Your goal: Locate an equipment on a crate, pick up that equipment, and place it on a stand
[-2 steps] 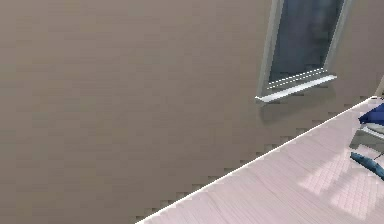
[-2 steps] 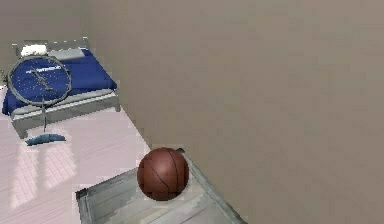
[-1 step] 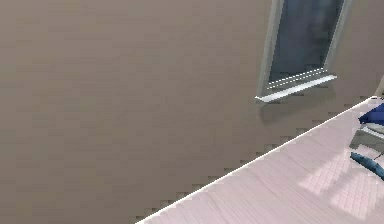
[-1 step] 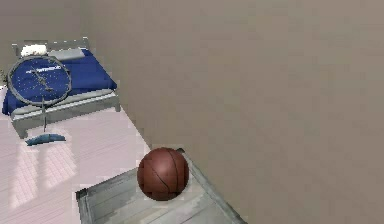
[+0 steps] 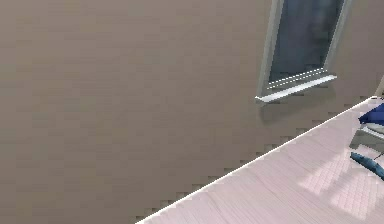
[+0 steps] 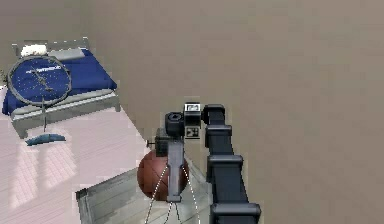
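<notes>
Now, containers first. One crate (image 6: 105,203), grey and see-through, sits at the arm side view's bottom edge. It carries one brown-orange ball (image 6: 152,178), the task's item, at the crate's far corner. You cannot tell whether the ball rests inside the crate or on its top.

Gripper (image 6: 174,190): the dark body and fingers lie across the ball as pictured. You cannot tell how wide the fingers stand. You cannot tell whether it has hold of anything either, since the ball sits on the crate right at its far end. The arm (image 6: 228,170) rises from the bottom edge just right of the crate.

Arm side view, further: a bed (image 6: 95,80) with a blue cover is in the upper left, with a white pillow (image 6: 35,48) at its far left corner. A stand (image 6: 40,80) has its round top in front of the cover near the bed's front edge. Its pole runs down past that edge to a teal base on the floor (image 6: 90,150). A plain brown wall (image 6: 300,80) stands behind.

Forward view adds a window (image 5: 305,40) with a white sill (image 5: 295,88), upper right. At that view's right edge are a blue shape (image 5: 374,116) and a teal piece (image 5: 367,161), with too little showing to name them.
</notes>
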